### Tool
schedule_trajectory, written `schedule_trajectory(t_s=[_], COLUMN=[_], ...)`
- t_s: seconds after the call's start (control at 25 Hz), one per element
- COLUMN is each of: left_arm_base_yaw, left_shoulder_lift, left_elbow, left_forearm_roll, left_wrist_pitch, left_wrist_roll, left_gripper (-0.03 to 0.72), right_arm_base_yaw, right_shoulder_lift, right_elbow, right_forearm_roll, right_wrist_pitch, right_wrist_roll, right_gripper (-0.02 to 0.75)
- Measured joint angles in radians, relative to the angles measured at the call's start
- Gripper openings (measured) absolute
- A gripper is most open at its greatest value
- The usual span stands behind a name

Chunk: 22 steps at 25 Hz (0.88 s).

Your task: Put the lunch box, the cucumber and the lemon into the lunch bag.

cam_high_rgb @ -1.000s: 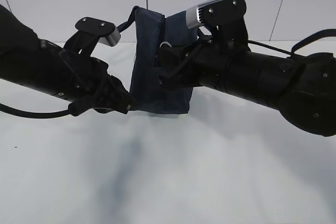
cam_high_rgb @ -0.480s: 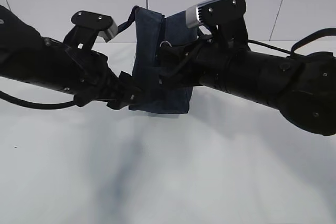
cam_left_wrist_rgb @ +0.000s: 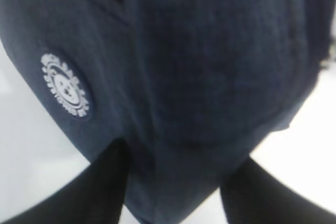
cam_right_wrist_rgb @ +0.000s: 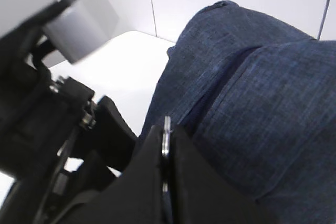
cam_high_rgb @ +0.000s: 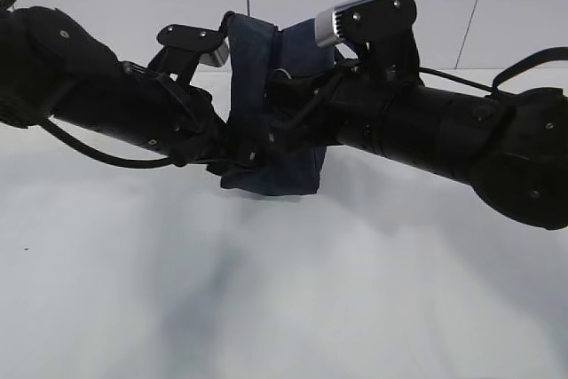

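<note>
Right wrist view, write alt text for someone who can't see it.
The right gripper, its black fingers shut, pinches the silver ring pull of the zipper on a dark navy fabric lunch bag that fills the right side. The other black arm sits at left, over a white table.

The right gripper (cam_right_wrist_rgb: pixel 166 153) pinched a silver ring pull (cam_right_wrist_rgb: pixel 166 139). Navy lunch bag (cam_right_wrist_rgb: pixel 252 114) fabric filled the right; the other arm (cam_right_wrist_rgb: pixel 47 103) stood left.

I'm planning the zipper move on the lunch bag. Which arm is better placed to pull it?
The right. Its gripper is shut on the silver ring pull of the lunch bag. The left gripper has its jaws spread around the bag's lower corner, better suited to bracing.
</note>
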<state>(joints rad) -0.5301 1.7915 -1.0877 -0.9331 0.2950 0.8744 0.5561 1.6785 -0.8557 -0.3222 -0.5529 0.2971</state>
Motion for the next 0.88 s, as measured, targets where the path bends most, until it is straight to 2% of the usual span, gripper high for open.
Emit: schedule_trajectory(t_s=[0.12,0.2,0.28,0.88], left_arm_base_yaw=[-0.002,-0.002,-0.002,-0.002], left_shoulder_lift=[0.021,0.023,0.023,0.023], left_elbow=[-0.006,-0.006,-0.006,-0.006], left_forearm_roll=[-0.005,-0.012,-0.014,-0.017], left_wrist_pitch=[0.002,0.004,0.001,0.009], left_wrist_roll=[0.000,0.000,0.000,0.000], left_gripper=[0.255,0.099,0.026,0.003], right_arm_base_yaw=[0.000,0.000,0.000,0.000], right_shoulder_lift=[0.000,0.000,0.000,0.000], right_elbow=[0.000,0.000,0.000,-0.005], right_forearm_roll=[0.002,0.004,0.004,0.054], right_wrist_pitch=[0.002,0.002,0.002,-0.014], right_wrist_roll=[0.000,0.000,0.000,-0.046], right_gripper=[0.000,0.000,0.000,0.000])
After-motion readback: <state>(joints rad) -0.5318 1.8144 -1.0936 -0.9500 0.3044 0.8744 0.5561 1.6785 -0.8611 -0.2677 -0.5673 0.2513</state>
